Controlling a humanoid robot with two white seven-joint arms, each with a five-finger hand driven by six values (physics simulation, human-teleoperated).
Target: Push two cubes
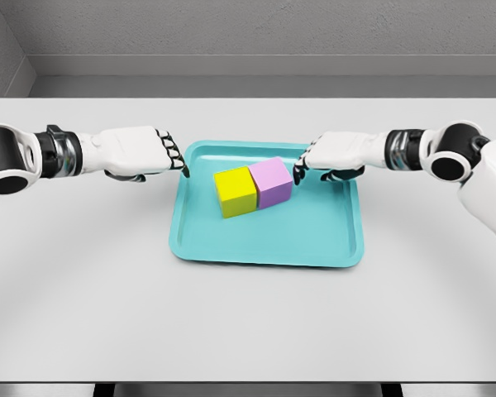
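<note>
A yellow cube (235, 191) and a pink cube (273, 182) sit side by side, touching, on a teal tray (264, 240) in the middle of the table. My left hand (172, 154) hovers at the tray's left rim, a short gap away from the yellow cube, fingers curled downward and holding nothing. My right hand (302, 167) reaches in from the right, its curled fingertips right at the pink cube's right face; contact is too close to judge.
The tray lies on a white table (83, 281) with a grey wall behind. Nothing else stands on the table.
</note>
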